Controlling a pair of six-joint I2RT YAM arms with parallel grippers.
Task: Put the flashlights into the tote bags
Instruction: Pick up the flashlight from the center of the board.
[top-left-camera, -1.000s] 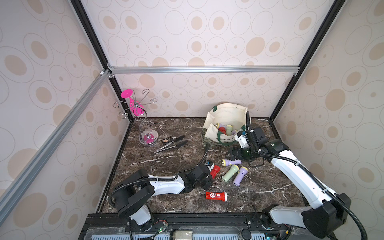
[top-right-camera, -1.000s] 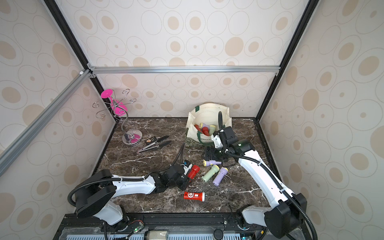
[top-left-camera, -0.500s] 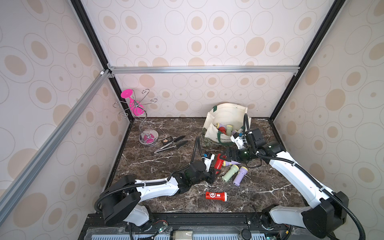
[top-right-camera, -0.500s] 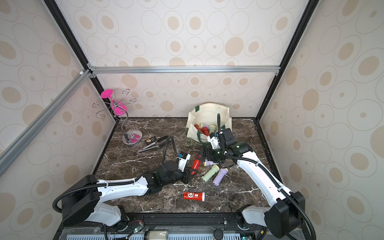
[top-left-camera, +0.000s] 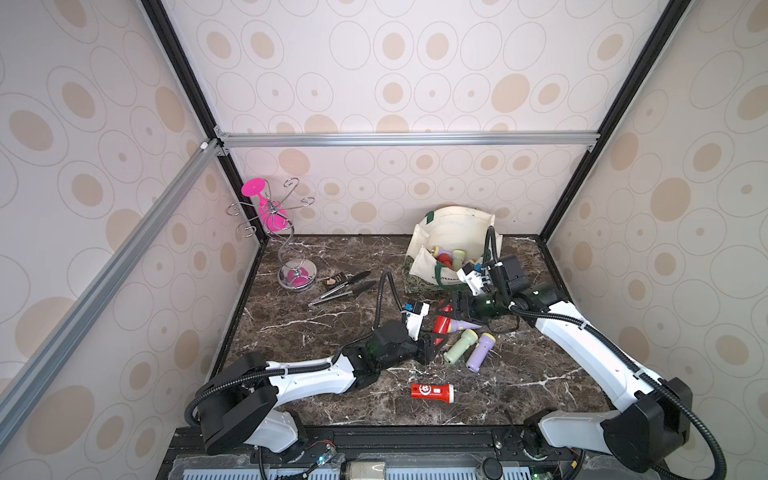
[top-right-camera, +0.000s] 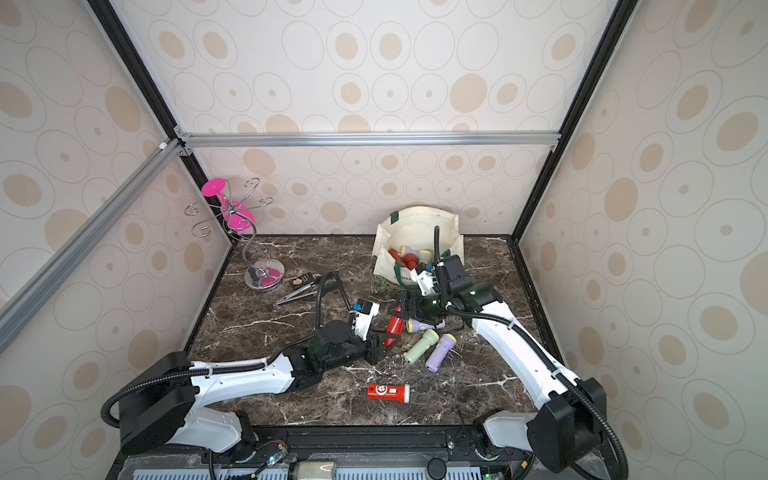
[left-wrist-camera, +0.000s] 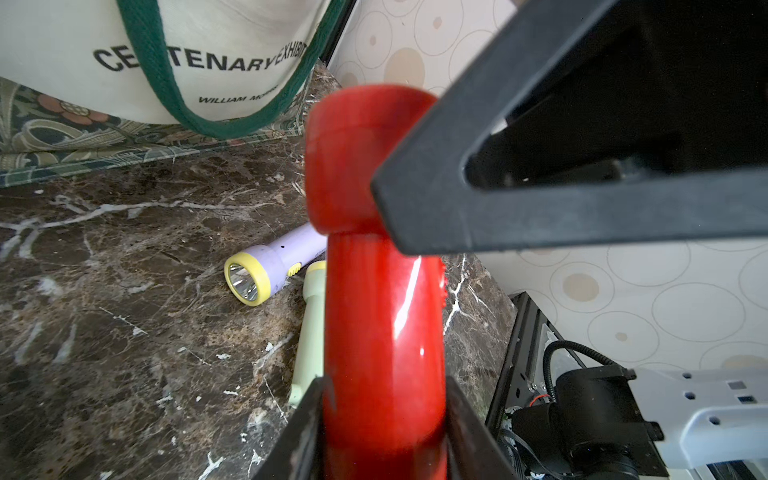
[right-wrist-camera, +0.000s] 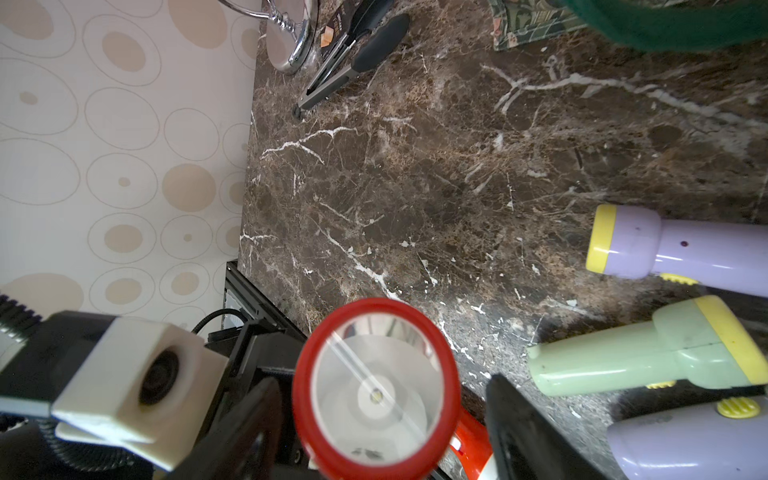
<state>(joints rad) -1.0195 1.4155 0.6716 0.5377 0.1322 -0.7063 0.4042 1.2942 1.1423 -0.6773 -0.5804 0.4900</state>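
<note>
Lifted red flashlight now sits inside left hand.

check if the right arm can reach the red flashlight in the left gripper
Probably yes: the right gripper has open jaws flanking the head of the red flashlight, nothing between; the left gripper clamps only its tail end.

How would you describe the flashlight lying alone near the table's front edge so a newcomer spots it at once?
Find the dark marble table and follow its front edge toward the middle. A red flashlight lies there on its side, touching nothing. Unlike the pale green flashlight and lilac flashlight behind it, it is red with a white round emblem on its body.
</note>
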